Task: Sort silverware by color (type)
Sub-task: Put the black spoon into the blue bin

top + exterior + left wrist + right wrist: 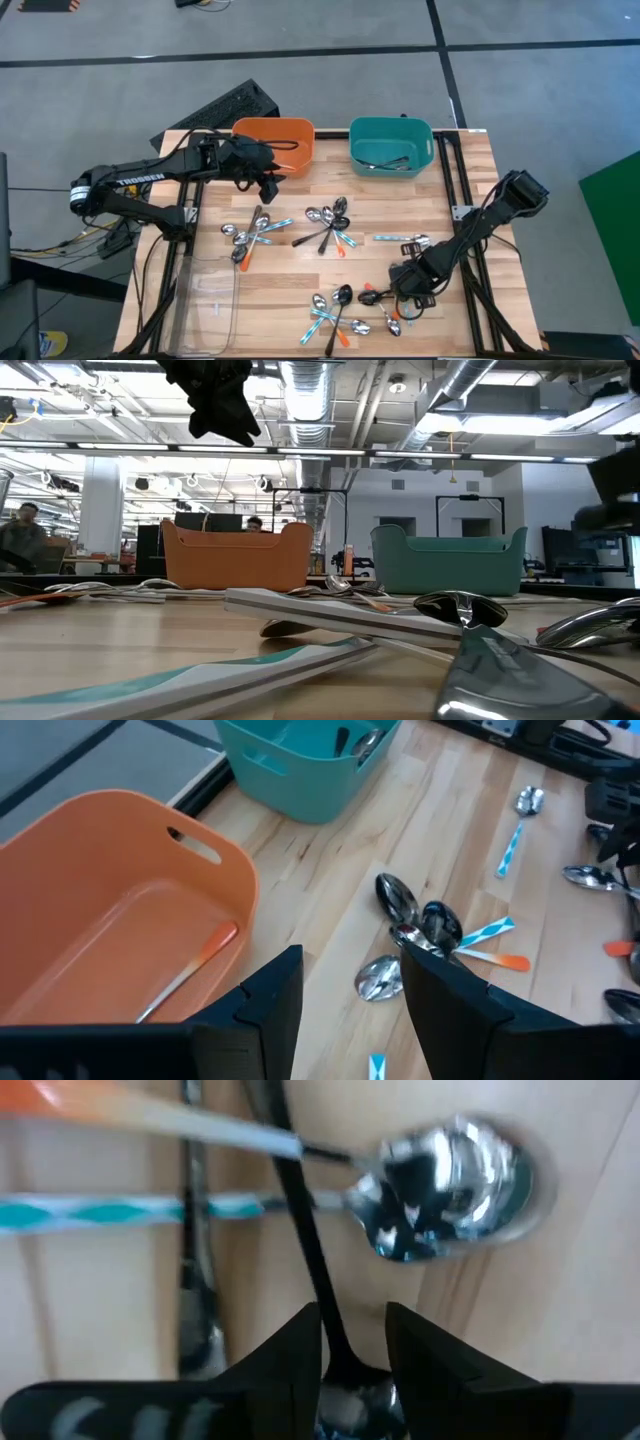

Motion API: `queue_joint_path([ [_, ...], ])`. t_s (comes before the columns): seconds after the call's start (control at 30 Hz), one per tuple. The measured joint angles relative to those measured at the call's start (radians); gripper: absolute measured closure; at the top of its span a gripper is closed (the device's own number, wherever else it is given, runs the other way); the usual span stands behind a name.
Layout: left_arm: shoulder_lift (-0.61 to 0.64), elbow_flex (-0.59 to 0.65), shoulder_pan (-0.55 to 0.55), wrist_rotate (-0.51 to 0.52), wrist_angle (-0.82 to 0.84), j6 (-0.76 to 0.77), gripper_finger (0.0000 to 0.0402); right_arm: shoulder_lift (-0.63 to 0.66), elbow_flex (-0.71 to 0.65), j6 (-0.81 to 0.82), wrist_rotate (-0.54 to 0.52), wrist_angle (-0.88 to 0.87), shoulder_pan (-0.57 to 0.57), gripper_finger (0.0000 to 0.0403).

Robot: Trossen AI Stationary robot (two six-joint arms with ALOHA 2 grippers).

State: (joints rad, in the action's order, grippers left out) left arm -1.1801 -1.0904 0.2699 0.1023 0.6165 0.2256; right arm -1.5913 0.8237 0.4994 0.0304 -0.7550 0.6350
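The silverware lies in loose clusters on the wooden table (300,290): spoons with orange, light-blue and black handles (330,225), (250,235), (340,315). My right gripper (405,290) points down over the near-right cluster. It is open (352,1350), with a black spoon's handle (310,1260) running between its fingers. Beside that handle lie an orange-handled spoon with a shiny bowl (450,1190) and a light-blue handle (120,1210). My left gripper (265,178) hangs open (350,990) and empty by the orange bin (110,900), where one orange-handled spoon (190,970) lies. My right gripper comes from above with one finger on each side of the black spoon's handle (335,1335), which lies flat on the table. The handle runs close along one finger (295,1355); whether that finger touches it, I cannot tell.
A teal bin (390,145) holding dark spoons stands at the far edge, right of the orange bin (275,140). A clear tray (205,300) lies at the near left. One light-blue spoon (405,240) lies alone toward the right.
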Motion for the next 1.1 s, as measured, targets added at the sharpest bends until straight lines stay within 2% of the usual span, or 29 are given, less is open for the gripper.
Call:
queue_joint_path([
  [0.13,0.0,0.0,0.0,0.004,-0.001,0.017,0.0246,0.006,-0.033,0.034,0.004,0.036,-0.003,0.0292],
  [0.3,0.0,0.0,0.0,0.004,-0.002,0.024,0.0246,0.007,-0.039,0.098,0.028,0.036,-0.003,0.0377],
  [0.33,0.0,0.0,0.0,0.008,-0.002,0.026,0.0246,0.013,-0.04,0.112,0.035,0.035,-0.003,0.0382],
  [0.43,0.0,0.0,0.0,0.011,-0.005,0.034,0.0246,0.036,-0.043,0.172,0.048,0.034,0.001,0.0378],
  [0.53,0.0,0.0,0.0,0.012,-0.013,0.034,0.0246,0.073,-0.048,0.208,0.128,0.005,0.016,0.0376],
  [0.7,0.0,0.0,0.0,0.015,-0.067,0.034,0.0246,0.148,-0.045,0.256,0.393,-0.094,0.016,0.0381],
  [0.87,0.0,0.0,0.0,0.015,-0.145,0.028,0.0246,0.232,-0.045,0.34,0.517,-0.196,0.01,0.0381],
  [1.0,0.0,0.0,0.0,0.015,-0.173,0.031,0.0246,0.317,-0.045,0.4,0.534,-0.212,-0.002,0.0381],
  [1.1,0.0,0.0,0.0,0.015,-0.178,0.031,0.0246,0.404,-0.045,0.417,0.444,-0.153,-0.033,0.0382],
])
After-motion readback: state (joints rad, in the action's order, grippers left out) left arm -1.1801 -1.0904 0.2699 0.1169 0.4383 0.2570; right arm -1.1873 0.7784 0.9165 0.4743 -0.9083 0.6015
